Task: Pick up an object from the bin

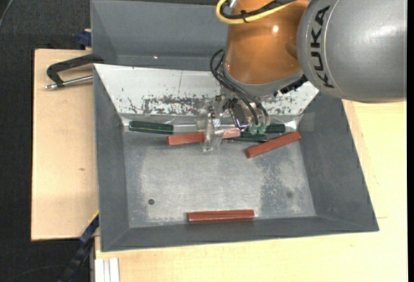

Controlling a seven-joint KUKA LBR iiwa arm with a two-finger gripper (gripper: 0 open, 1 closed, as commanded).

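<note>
My gripper is low at the back of the bin floor, under the orange wrist cover. It stands on the middle of a red-brown flat stick that lies roughly level; the stick's right end shows past the gripper. A dark green stick lies just to the right, partly under the wrist's cables. Below that one rests a second red-brown stick, tilted up to the right. Whether the gripper grips the first stick is hidden.
Another dark green stick lies at the back left of the floor. A third red-brown stick lies along the front wall. The arm and its orange cover hang over the bin's back right.
</note>
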